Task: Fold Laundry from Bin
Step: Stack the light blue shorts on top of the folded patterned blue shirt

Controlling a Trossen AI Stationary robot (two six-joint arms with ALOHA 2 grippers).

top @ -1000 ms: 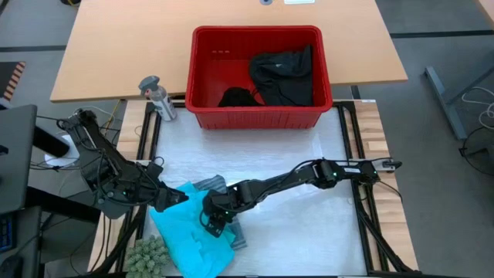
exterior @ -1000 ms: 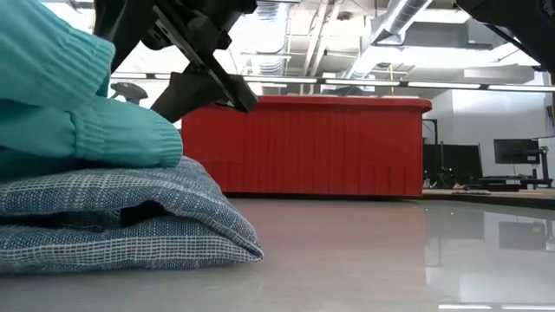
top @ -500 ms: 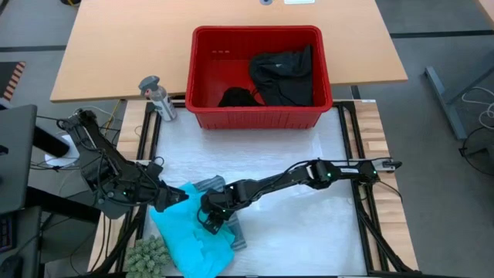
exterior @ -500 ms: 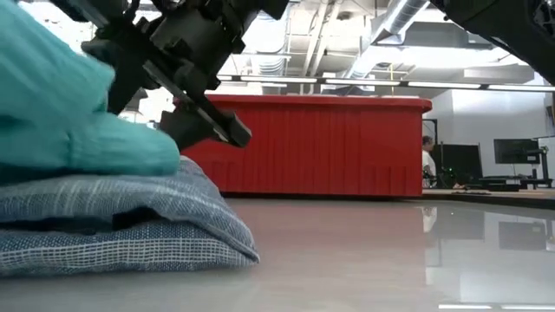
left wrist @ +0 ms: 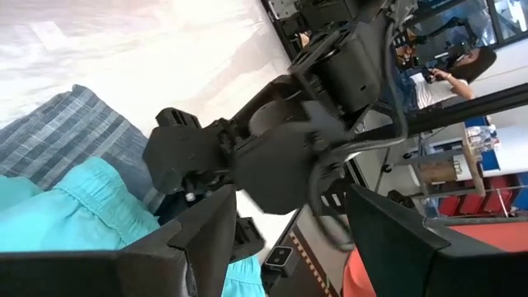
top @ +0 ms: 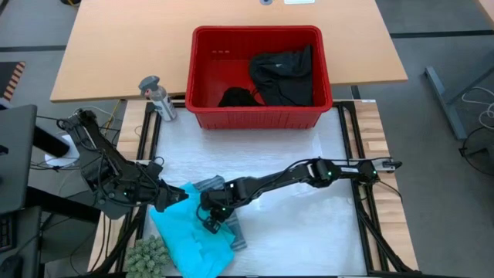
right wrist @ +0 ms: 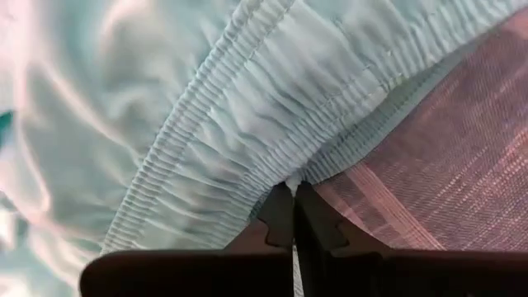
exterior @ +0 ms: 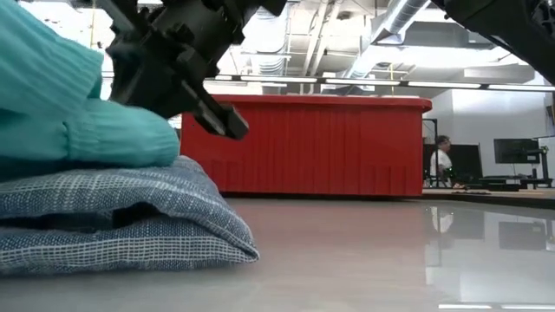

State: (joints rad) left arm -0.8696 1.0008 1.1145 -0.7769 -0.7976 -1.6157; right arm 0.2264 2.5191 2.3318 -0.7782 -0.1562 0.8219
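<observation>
The red bin (top: 255, 77) stands at the table's far side, also seen in the low view as the bin (exterior: 312, 143), with black laundry (top: 282, 73) inside. Near the front left, a turquoise garment (top: 189, 235) lies on a folded blue-grey striped garment (top: 220, 205); the low view shows the turquoise garment (exterior: 78, 130) resting on top of the striped garment (exterior: 113, 217). My right gripper (top: 207, 224) reaches in from the right and is shut at the turquoise garment's right edge. My left gripper (top: 176, 197) stands open at that garment's far left edge. My right gripper (right wrist: 290, 206) pinches the turquoise garment's ribbed, gathered hem (right wrist: 289, 175) between its two fingertips, just where the hem lies on the striped cloth (right wrist: 429, 165). The fingers slant down from the table's right. The garment still lies on the striped one. Whether my left gripper touches the turquoise cloth I cannot tell.
A small grey bottle (top: 157, 96) stands left of the bin. A green knobbly bundle (top: 148, 253) lies at the front left corner. The white table surface (top: 301, 232) to the right of the garments is free. A person (exterior: 442, 160) shows in the room behind.
My right gripper has moved slightly toward the table's left and down into the turquoise garment's hem, then shut on it. The hem has bunched a little where the fingers meet it.
</observation>
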